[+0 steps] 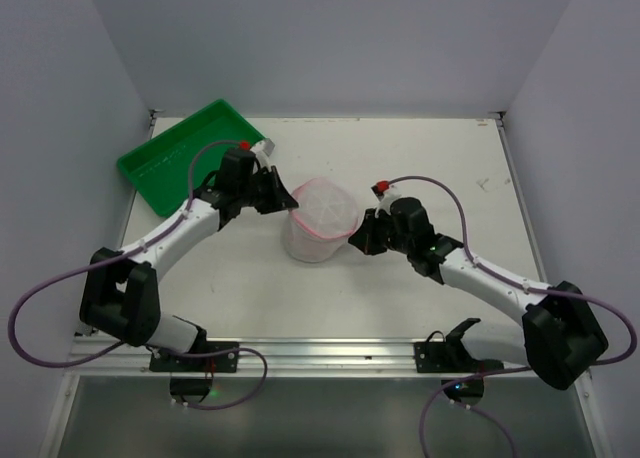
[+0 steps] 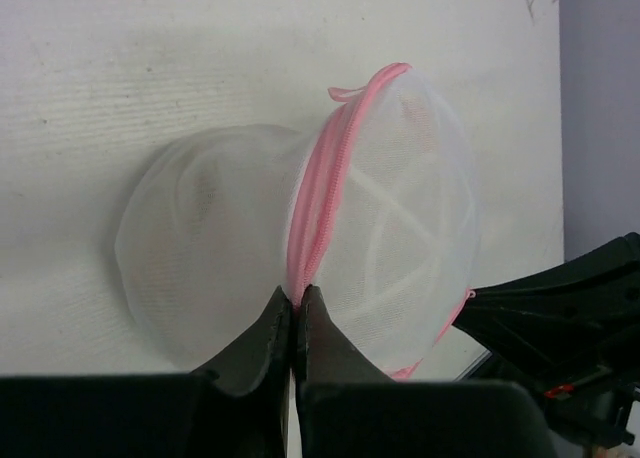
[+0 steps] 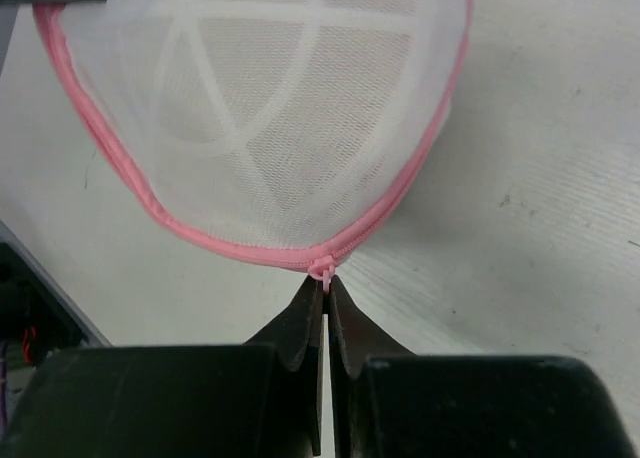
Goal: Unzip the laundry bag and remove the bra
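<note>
The laundry bag (image 1: 320, 218), a rounded white mesh pouch with pink zipper trim, stands on the table (image 1: 450, 158) between my two arms. My left gripper (image 1: 285, 200) is on its left side. In the left wrist view that gripper (image 2: 295, 296) is shut on the pink zipper trim (image 2: 318, 193) at the bag's (image 2: 400, 218) rim. My right gripper (image 1: 360, 233) is on the bag's right side. In the right wrist view it (image 3: 326, 281) is shut on the small pink zipper pull (image 3: 322, 268) below the closed zipper. The bra is hidden behind the mesh.
A green tray (image 1: 190, 158) lies at the back left, just behind my left arm. Grey walls close in the table on the left, back and right. The right arm's black fingers (image 2: 560, 308) show at the right of the left wrist view.
</note>
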